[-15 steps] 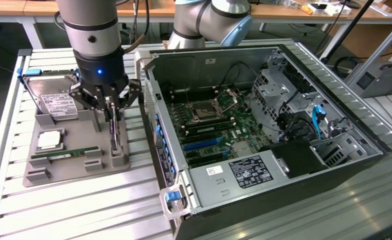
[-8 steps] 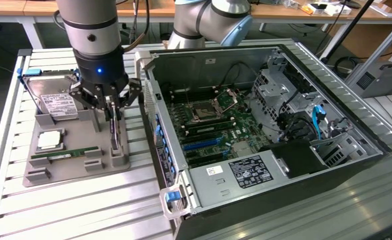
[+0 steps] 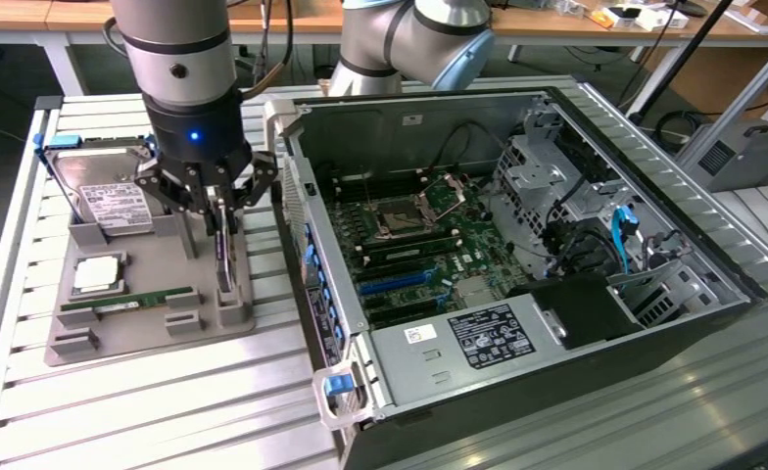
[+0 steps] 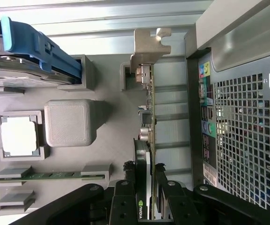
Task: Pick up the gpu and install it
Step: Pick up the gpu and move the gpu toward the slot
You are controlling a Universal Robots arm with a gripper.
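**Finding 1, claw.** Your claw is clenched on the gpu. In the wrist view one finger lies against one face of the card and its partner against the other, with the claw astride the top edge.

**Finding 2, location of the gpu.** The gpu hangs on edge just above the grey fixture tray on the tabletop. It is just beside the open computer case. Its metal bracket is above a slotted post of the tray. The card appears lifted, not seated, so I judge the pick-up as gripped and raised.

**Finding 3, neighbours.** The hard drive, the processor and the memory stick share the tray, all on the side of the card away from the case.

**Risks.**
- You hold the card toward the end away from the bracket. I judge that an off-centre hold may let the bracket end droop.
- The card is thin and the pads bear on its faces. If it pivots in the grip it would reach the blue slots skewed.
- The case wall stands close to the card. A sideways swing at low height could knock the card against its rim.
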